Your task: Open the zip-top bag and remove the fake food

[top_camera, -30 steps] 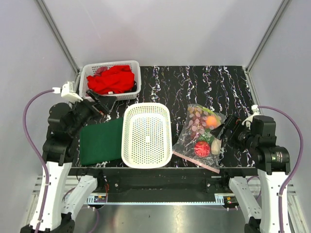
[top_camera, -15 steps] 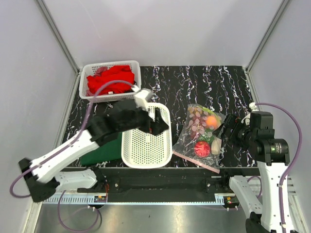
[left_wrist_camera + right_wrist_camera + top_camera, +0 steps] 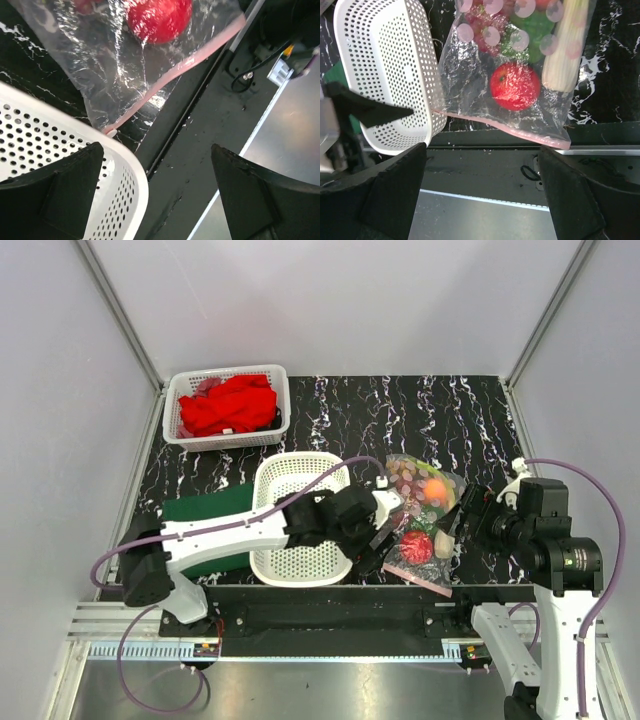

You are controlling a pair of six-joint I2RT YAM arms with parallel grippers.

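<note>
Black surface: one marbled tabletop (image 3: 400, 410) carrying all items below.
Bag: one clear zip-top bag (image 3: 398, 530), lying flat on the right half of the tabletop, just beside the nearer basket.
Zip strip: one pink zip strip (image 3: 505, 126) along the bag's near edge, close to the front edge of the tabletop.
Contents: fake food (image 3: 417, 546), all inside the bag. Countable are one red apple (image 3: 515, 86), one orange peach (image 3: 436, 489), one pale leek (image 3: 565, 45), one green pepper (image 3: 535, 27) and one cluster of purple grapes (image 3: 404, 502). Other pieces cannot be told apart.
Baskets: two, white and perforated. The nearer basket (image 3: 290, 490) sits at centre. The farther basket (image 3: 283, 405) sits at far left and holds one red cloth (image 3: 228, 405).
Green cloth: one green cloth (image 3: 200, 510), flat, just left of the nearer basket.
Left arm: extends across the nearer basket. The left gripper (image 3: 376, 548) hangs over the basket's near-right corner and the bag's zip-strip corner, jaws spread wide with nothing between them.
Right arm: the right gripper (image 3: 458, 518) hovers at the bag's right edge, jaws spread wide and holding nothing.
</note>
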